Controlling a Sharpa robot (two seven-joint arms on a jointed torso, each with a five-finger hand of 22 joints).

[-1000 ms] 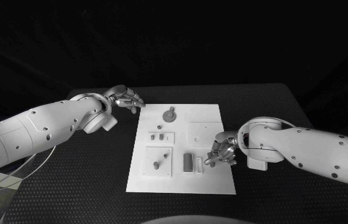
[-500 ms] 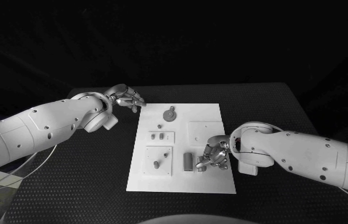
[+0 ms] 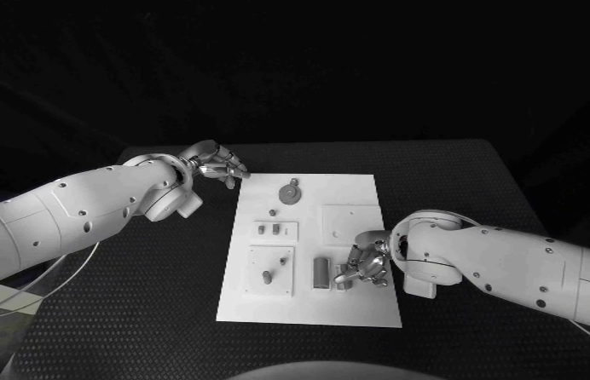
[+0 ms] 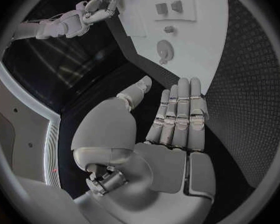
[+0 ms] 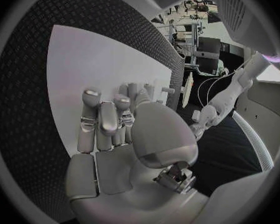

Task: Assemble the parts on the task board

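The white task board [image 3: 308, 303] lies in the middle of the black table. On it are a round grey disc part [image 3: 290, 195], two small blocks [image 3: 270, 229], two pegs in a square plate [image 3: 268, 275] and an upright grey bar [image 3: 321, 272]. My right hand [image 3: 367, 265] is over the board's near right part, its fingertips down beside the grey bar. A grey block shows under the thumb and fingers. My left hand [image 3: 216, 165] hovers off the board's far left corner. Its fingers [image 4: 180, 114] are straight, side by side, and hold nothing.
A shallow square recess [image 3: 348, 223] on the board lies just beyond my right hand. Black table mat [image 3: 160, 295] surrounds the board on all sides. The left wrist view also shows the disc part [image 4: 164, 49] and my right hand [image 4: 99, 7].
My right hand has moved slightly left, still beside the grey bar. The left hand has stayed where it was.
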